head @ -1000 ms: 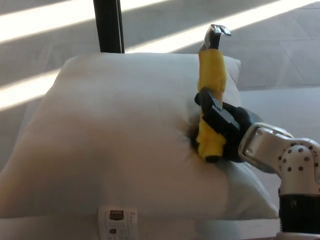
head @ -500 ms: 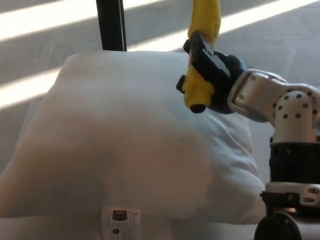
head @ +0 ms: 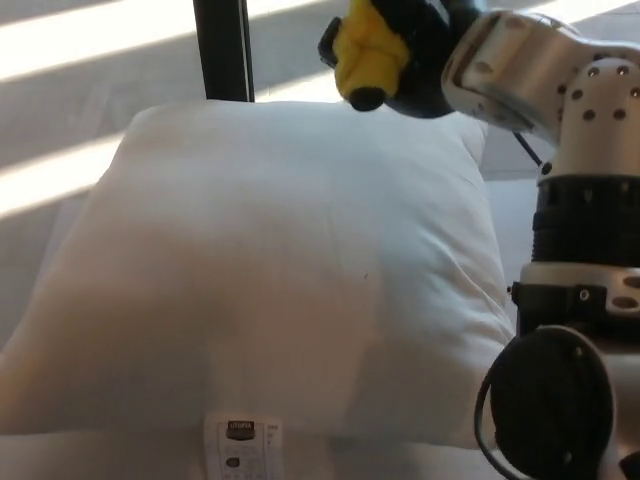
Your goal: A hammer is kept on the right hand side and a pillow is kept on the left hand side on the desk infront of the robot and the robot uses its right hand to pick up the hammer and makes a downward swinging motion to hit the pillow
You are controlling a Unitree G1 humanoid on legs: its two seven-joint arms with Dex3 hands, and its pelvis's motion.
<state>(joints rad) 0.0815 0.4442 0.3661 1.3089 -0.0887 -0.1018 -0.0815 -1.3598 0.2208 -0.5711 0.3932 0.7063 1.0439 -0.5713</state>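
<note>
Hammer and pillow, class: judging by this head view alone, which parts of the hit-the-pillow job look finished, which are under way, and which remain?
Done: the right hand is shut on the yellow-handled hammer, so the pick-up is complete. Under way: the hammer is held high above the far edge of the white pillow, its head out of frame, which suggests a raised swing. Left: the downward strike; the pillow's surface looks smooth and untouched right now.

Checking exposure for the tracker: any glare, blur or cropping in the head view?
Head view: bright sun stripes wash out the floor behind; pillow evenly lit, soft; yellow hammer handle in the right hand slightly blurred, its head cropped by the top edge.
</note>
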